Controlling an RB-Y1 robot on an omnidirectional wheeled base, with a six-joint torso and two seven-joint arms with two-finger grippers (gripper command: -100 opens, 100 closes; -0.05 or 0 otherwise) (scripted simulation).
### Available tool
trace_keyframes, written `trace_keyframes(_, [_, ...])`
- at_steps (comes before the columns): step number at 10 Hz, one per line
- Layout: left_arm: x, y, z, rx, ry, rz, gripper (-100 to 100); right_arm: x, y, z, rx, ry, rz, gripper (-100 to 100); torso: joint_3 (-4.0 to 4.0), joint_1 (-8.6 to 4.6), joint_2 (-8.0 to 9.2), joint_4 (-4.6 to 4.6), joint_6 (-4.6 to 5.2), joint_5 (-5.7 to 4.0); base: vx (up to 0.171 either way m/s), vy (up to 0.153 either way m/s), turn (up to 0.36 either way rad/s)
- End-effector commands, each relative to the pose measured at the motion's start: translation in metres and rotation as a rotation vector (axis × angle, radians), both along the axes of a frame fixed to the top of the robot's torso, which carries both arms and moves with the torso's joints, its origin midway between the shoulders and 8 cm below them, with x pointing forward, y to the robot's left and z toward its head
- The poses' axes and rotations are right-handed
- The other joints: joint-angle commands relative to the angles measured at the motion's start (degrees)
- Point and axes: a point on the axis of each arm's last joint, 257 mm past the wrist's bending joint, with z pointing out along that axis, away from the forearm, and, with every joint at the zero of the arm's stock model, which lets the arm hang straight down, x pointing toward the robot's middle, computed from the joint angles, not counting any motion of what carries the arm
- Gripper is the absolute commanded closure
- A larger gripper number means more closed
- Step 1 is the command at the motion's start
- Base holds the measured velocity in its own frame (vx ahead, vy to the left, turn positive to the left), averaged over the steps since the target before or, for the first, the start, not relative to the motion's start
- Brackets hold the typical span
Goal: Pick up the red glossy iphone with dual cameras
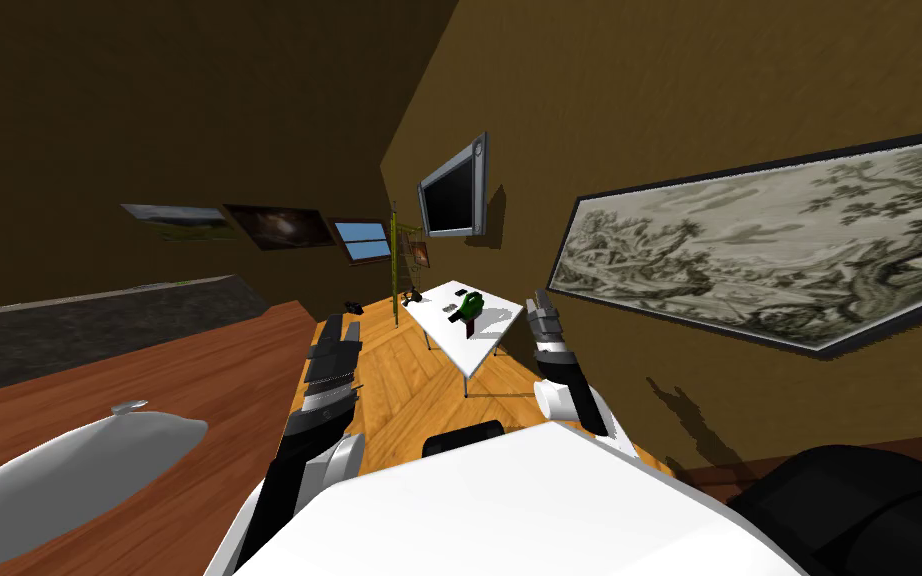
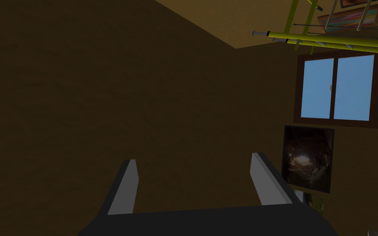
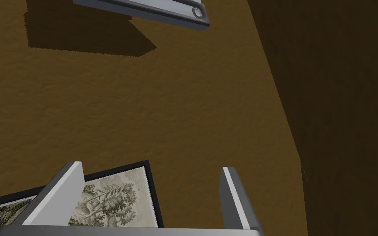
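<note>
Brown wooden top point(image 1: 199, 370) far left, with white oval basin point(image 1: 79, 470). Left gripper point(image 2: 194, 157) raised at that top's edge, jaws wide apart, holding nothing. White table point(image 1: 479, 342) ahead between both arms, well apart from them. Green object point(image 1: 467, 303) and small dark items point(image 1: 446, 309) lie on it. Cannot pick out red phone among them, too small. Right gripper point(image 3: 151, 166) raised, near table's right side, jaws wide apart, holding nothing. Framed grey landscape picture point(image 1: 779, 250) on wall far right.
</note>
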Motion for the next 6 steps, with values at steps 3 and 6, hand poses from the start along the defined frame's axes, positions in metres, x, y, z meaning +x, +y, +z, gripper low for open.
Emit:
trace_keyframes(3, [0.0,0.0,0.0,0.0,0.0,0.0,0,0.01,0.0,-0.016,-0.102,0.057,0.009,-100,0.01,0.19,0.01,0.0,0.0,0.04,0.003,0.064,-0.035])
trace_keyframes(6, [0.0,0.0,0.0,0.0,0.0,0.0,0,0.022,-0.013,-0.043,-0.188,0.136,-0.018,-100,-0.05,0.5,-0.08,-0.02,0.0,0.11,0.023,0.139,-0.073])
